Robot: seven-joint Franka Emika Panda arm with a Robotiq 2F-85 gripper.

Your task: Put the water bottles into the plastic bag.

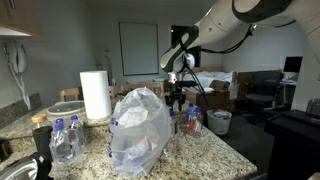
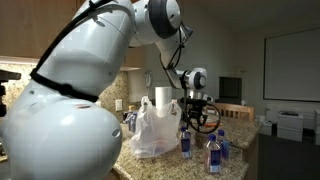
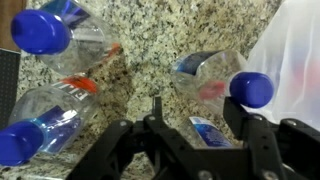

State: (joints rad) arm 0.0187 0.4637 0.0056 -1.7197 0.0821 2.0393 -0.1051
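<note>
the arm (image 2: 80, 90) is glossy white, with rounded shells and dark grey rings at its joints; the gripper (image 3: 200, 132) is matte black, with dark cables (image 2: 207, 122) beside it.

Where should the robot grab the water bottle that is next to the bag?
Probably just under its blue cap, coming straight down from above: the water bottle stands upright, its top is free, and the bag crowds one side.

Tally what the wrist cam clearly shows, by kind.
Water bottles, blue caps showing: 3
Plastic bag, edge only: 1
Total: 4
The label at bottom centre may be a fourth bottle; cannot tell.
</note>
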